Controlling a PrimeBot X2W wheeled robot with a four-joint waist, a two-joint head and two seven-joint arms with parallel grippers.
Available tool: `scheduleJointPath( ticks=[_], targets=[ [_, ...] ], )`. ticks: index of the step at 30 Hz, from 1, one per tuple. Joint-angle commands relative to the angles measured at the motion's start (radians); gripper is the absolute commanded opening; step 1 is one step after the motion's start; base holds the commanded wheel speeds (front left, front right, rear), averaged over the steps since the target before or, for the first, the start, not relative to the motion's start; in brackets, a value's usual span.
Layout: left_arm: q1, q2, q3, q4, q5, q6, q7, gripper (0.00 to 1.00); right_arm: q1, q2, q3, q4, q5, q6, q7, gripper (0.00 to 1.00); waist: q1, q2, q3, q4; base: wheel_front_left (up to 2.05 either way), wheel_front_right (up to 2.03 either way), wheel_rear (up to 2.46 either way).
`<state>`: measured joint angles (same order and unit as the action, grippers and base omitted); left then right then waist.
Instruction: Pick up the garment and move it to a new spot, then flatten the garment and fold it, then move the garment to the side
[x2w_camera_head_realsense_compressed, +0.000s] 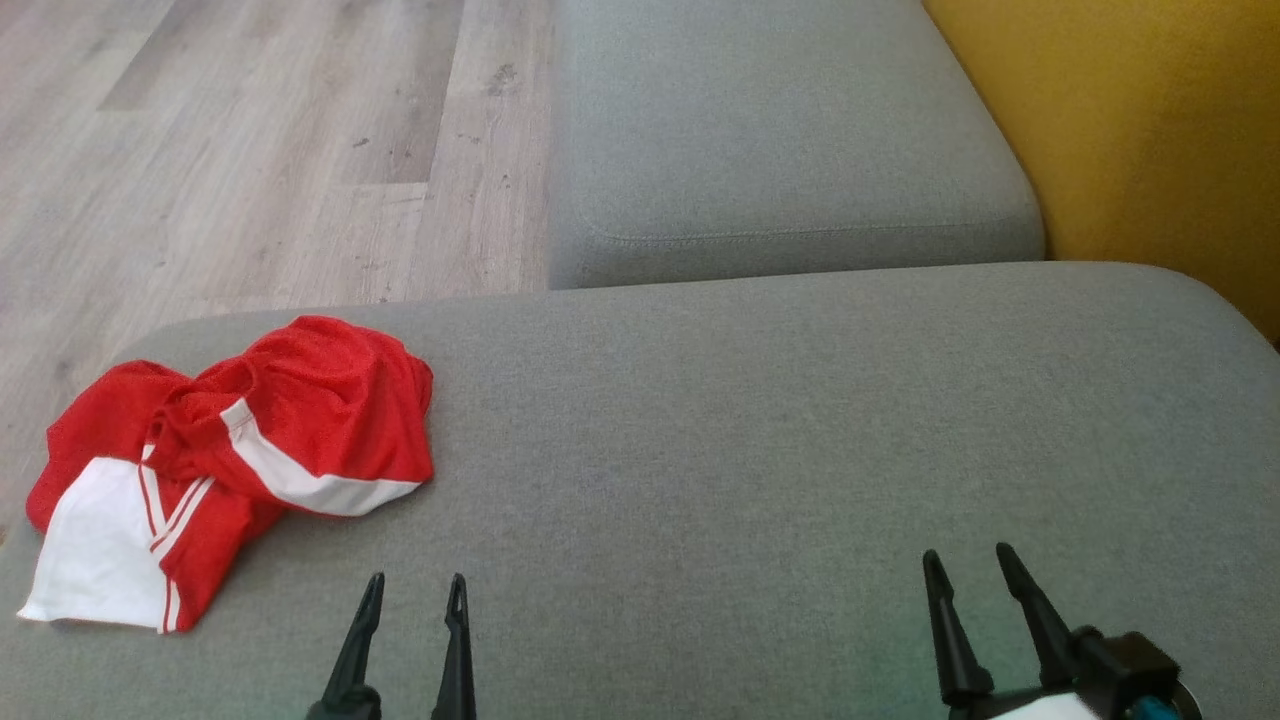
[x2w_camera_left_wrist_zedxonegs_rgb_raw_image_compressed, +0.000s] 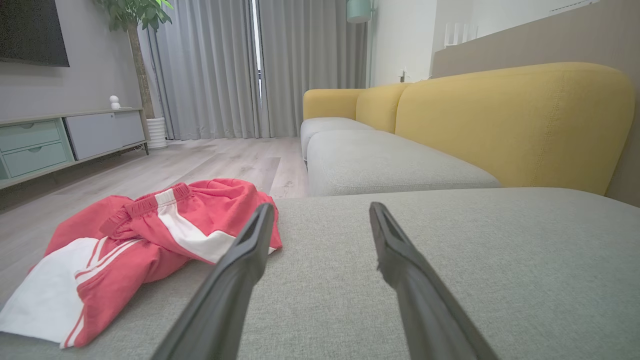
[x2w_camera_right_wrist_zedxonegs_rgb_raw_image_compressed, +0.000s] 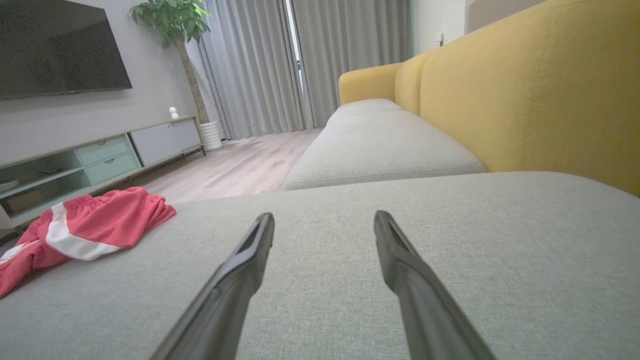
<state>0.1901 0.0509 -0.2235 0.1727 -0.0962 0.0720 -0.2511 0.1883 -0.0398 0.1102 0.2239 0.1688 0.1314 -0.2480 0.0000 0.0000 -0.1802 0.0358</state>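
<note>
Plainly, the crumpled red and white garment (x2w_camera_head_realsense_compressed: 230, 450) lay at the near left of the grey seat (x2w_camera_head_realsense_compressed: 750, 420), close to the edge above the wooden floor (x2w_camera_head_realsense_compressed: 250, 150). The left gripper (x2w_camera_head_realsense_compressed: 417, 580) sat just right of it and the right gripper (x2w_camera_head_realsense_compressed: 966, 552) well apart, both with jaws spread and empty. A sideways nudge could likely tip the heap off, and a pinch on one loose layer might drag it bunched.

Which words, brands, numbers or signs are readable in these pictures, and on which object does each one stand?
No text can be read anywhere.
The red and white garment shows only plain stripes.
The television is dark; any mark on its frame is too small to read.
The grey seat cushion and the cabinet carry no lettering.
</note>
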Motion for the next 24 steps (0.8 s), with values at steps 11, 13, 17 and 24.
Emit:
scheduleJointPath(
  ticks=[11, 13, 17, 24],
  targets=[
    [-0.036, 0.0, 0.034, -0.028, 0.009, 0.005, -0.011, 1.0, -0.035, -0.01, 0.018, -0.014, -0.033, -0.001, -0.014, 1.0, 0.0, 0.0, -0.002, 0.001, 0.0, 0.0, 0.0],
    [-0.037, 0.0, 0.034, -0.026, 0.009, 0.004, -0.011, 1.0, -0.035, -0.01, 0.017, -0.014, -0.033, -0.001, -0.014, 1.0, 0.0, 0.0, 0.0, 0.002, 0.0, 0.0, 0.0],
    [-0.042, 0.0, 0.034, -0.022, 0.0, 0.004, -0.011, 1.0, -0.037, -0.01, 0.008, -0.016, -0.035, -0.001, -0.014, 1.0, 0.0, 0.0, 0.011, 0.011, 0.0, 0.0, 0.0],
    [-0.045, -0.001, 0.038, -0.015, -0.011, 0.013, -0.011, 1.0, -0.043, -0.01, 0.006, -0.028, -0.048, -0.001, -0.014, 1.0, 0.0, 0.0, 0.038, 0.054, 0.0, 0.0, 0.0]
  ],
)
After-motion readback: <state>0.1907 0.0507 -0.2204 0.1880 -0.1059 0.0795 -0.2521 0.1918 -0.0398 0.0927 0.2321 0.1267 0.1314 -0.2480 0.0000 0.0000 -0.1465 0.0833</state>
